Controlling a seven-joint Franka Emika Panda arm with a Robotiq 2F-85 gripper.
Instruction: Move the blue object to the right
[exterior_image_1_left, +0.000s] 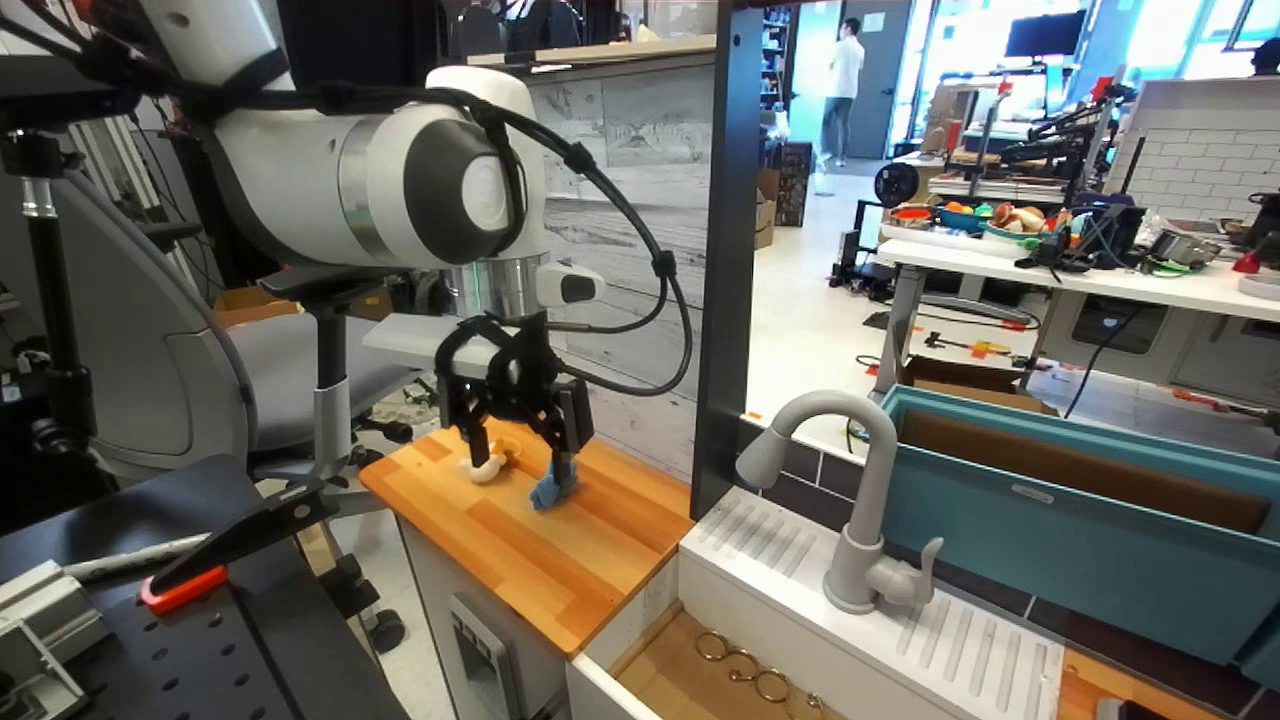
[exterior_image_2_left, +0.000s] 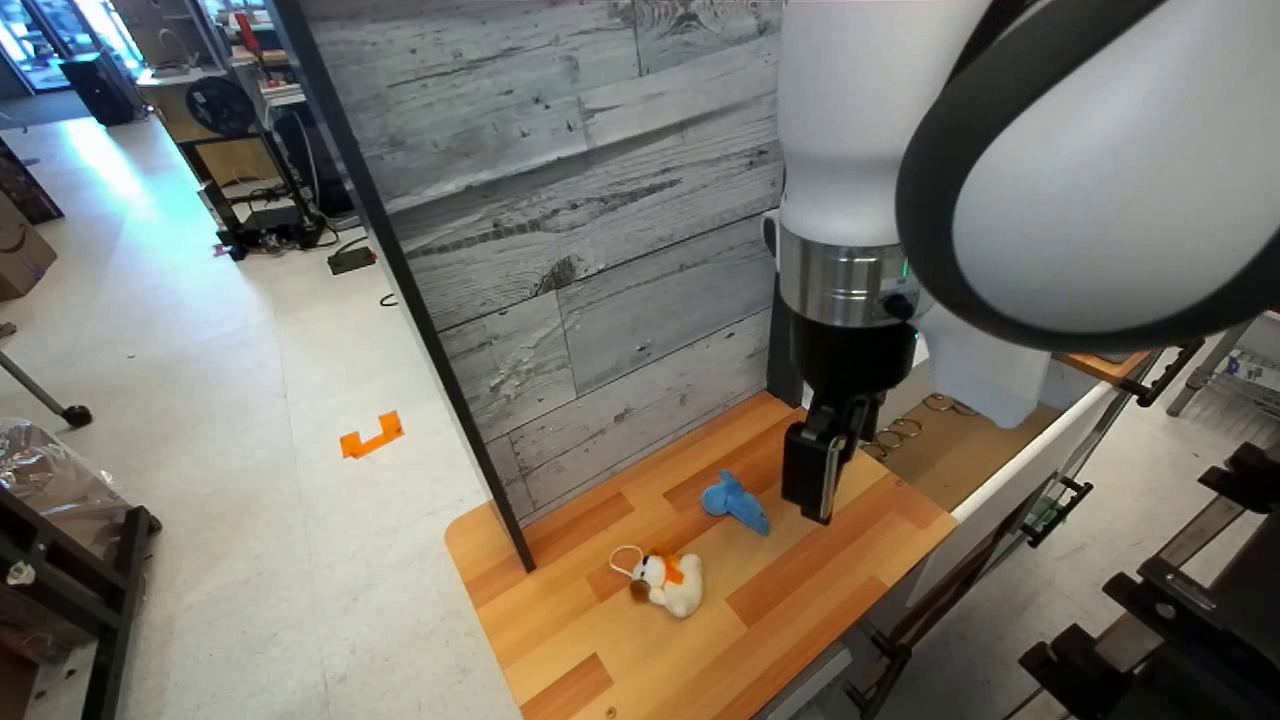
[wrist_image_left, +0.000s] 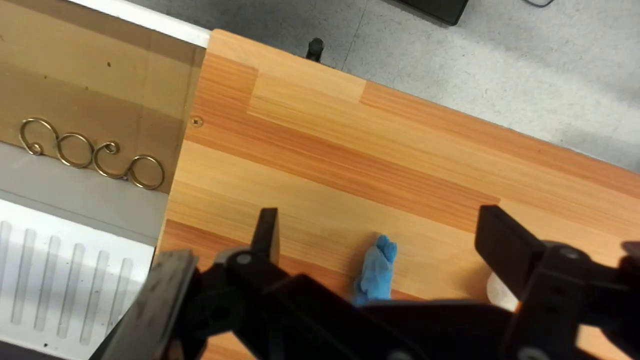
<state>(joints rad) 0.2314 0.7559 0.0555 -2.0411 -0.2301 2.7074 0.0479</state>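
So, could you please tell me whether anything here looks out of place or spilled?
The row of curled metal loops lying in the sink looks out of place, since it seems more ornament than kitchenware. No spill shows around the blue object.

In the wrist view, the black two-fingered tool (wrist_image_left: 377, 222) partly hides the elongated blue plush toy (wrist_image_left: 376, 275) and mostly the rounded cream plush toy (wrist_image_left: 499, 294).
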